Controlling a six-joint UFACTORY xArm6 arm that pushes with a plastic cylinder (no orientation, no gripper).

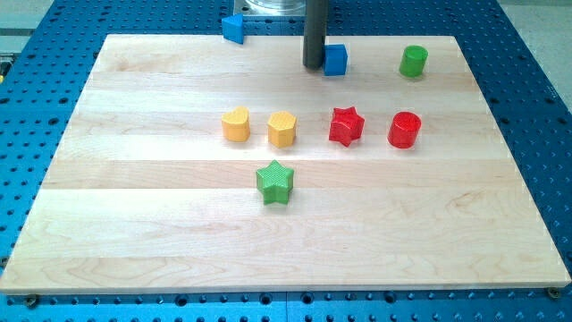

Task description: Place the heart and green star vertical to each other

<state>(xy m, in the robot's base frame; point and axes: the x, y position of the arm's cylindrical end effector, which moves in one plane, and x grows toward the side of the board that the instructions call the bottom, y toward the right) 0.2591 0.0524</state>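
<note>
My tip point(314, 66) is resting bare on the board, holding nothing, touching the blue cube's point(335, 60) left side. The yellow heart point(236, 124) is lying well below-left of my tip. The green star point(274, 182) is sitting farther down, just below-right of the heart.

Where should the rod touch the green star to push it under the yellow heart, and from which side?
No grip is possible, only a push. My tip is up beside the blue cube. The green star lies below and right of the yellow heart, so I would probably press the star's right side, pushing it leftward.
</note>
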